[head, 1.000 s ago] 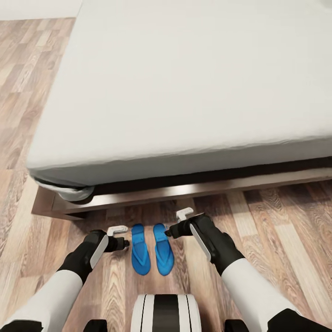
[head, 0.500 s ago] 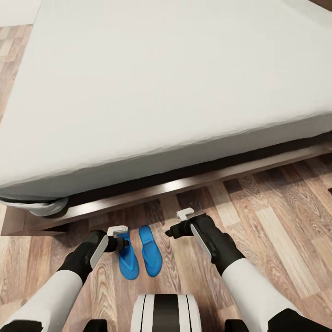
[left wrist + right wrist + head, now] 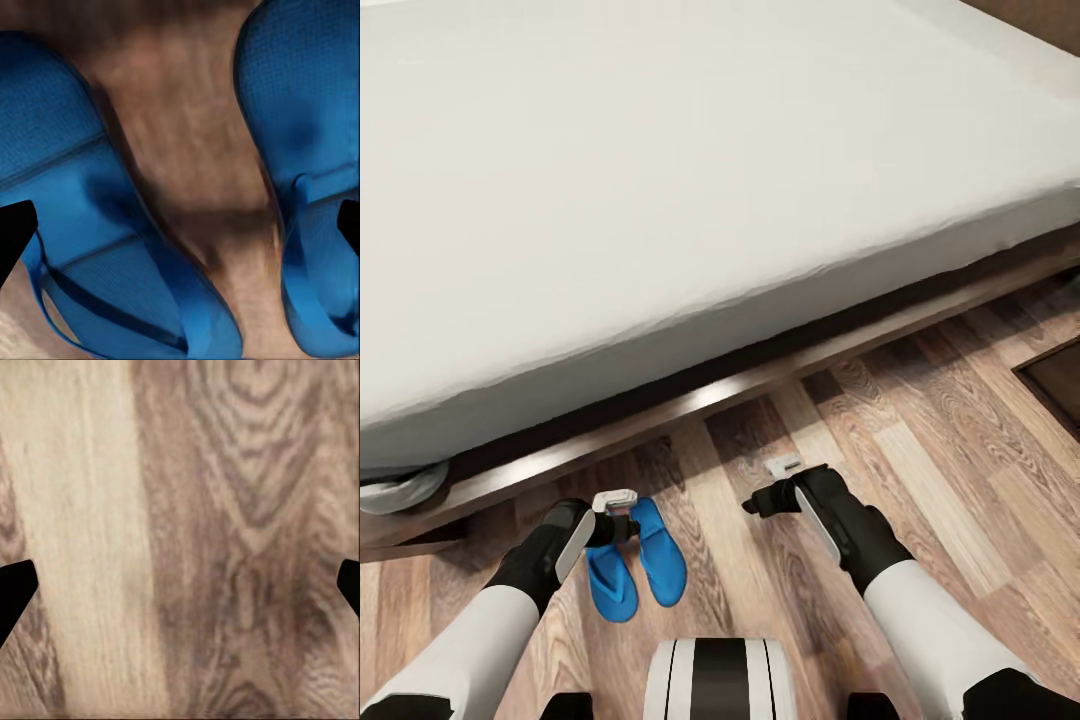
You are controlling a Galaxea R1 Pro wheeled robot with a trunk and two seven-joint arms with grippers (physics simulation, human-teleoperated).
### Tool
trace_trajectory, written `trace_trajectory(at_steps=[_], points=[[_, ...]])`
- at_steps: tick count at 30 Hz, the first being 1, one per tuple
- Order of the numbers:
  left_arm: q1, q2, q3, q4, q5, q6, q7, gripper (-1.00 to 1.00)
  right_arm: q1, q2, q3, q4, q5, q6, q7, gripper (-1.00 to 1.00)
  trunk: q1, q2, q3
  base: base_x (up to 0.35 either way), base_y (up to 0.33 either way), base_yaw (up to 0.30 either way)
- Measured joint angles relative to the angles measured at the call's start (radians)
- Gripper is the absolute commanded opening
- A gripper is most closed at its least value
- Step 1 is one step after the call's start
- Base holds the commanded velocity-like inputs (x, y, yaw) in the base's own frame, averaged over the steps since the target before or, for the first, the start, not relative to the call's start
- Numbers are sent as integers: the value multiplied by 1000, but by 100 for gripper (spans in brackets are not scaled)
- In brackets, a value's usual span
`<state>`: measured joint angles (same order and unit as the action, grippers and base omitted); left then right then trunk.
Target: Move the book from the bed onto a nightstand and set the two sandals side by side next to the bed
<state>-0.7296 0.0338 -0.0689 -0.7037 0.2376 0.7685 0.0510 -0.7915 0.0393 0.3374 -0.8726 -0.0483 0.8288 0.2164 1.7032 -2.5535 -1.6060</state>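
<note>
Two bright blue sandals (image 3: 658, 556) (image 3: 610, 592) lie side by side on the wood floor, just off the bed's (image 3: 690, 200) long side near its foot corner. My left gripper (image 3: 622, 515) hovers over them, open and holding nothing. In the left wrist view one sandal (image 3: 82, 225) and the other (image 3: 307, 150) lie below the open left gripper (image 3: 180, 225), with a strip of floor between them. My right gripper (image 3: 765, 487) is open over bare floor to their right; the right wrist view shows the right gripper (image 3: 180, 585) above planks. The book is out of view.
The bed's dark wooden frame (image 3: 760, 385) runs across in front of me, with a shadowed gap above it. A dark brown furniture corner (image 3: 1060, 385) juts in at the right edge. Wood-plank floor (image 3: 960, 470) spreads to the right of my right arm.
The whole view has swung, so the bed and sandals have slid left in the picture. The sandals now sit under my left gripper rather than between both. Both grippers remain open.
</note>
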Motion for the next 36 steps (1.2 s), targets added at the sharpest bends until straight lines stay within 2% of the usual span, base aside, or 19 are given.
trace_trajectory(at_steps=[5, 8, 10, 11, 12, 14, 19, 32, 36], points=[[0, -1, 0, 1, 0, 0, 1, 100, 0, -24, -9, 62, -2, -5, -1, 100, 0, 0, 0, 0, 0, -295], [0, -1, 0, 1, 0, 0, 1, 100, 0, -31, -31, 115, -2, -20, -2, 100, 0, 0, 0, 0, 0, -295], [0, -1, 0, 1, 0, 0, 1, 100, 0, -36, -69, 161, 0, -43, -3, 100, 0, 0, 0, -40, -36, -295], [0, -2, 0, 2, 0, 0, 0, 100, 0, -40, -101, 194, 2, -61, -4, 100, 0, 0, 0, -140, -128, -295], [0, -2, 0, 4, 0, 0, -2, 100, 0, -48, -128, 225, 3, -76, -4, 100, 0, 0, 0, -155, -143, -295], [0, -3, -1, 5, 0, 0, -4, 100, 0, -63, -145, 248, 2, -87, -4, 100, 0, 0, 0, -185, -180, -295], [0, -3, -1, 9, 0, -1, -5, 100, 0, -117, -168, 273, -2, -101, 0, 100, 0, 0, 0, -147, -155, -295], [0, -3, -2, 10, 1, -2, -7, 100, 0, -123, -180, 274, -2, -103, -2, 100, 0, 0, 0, -6, -7, -295], [0, -8, -3, 10, 2, -2, -7, 100, 0, -124, -215, 274, -1, -103, -4, 100, -1, 1, 12, 0, 0, -295]])
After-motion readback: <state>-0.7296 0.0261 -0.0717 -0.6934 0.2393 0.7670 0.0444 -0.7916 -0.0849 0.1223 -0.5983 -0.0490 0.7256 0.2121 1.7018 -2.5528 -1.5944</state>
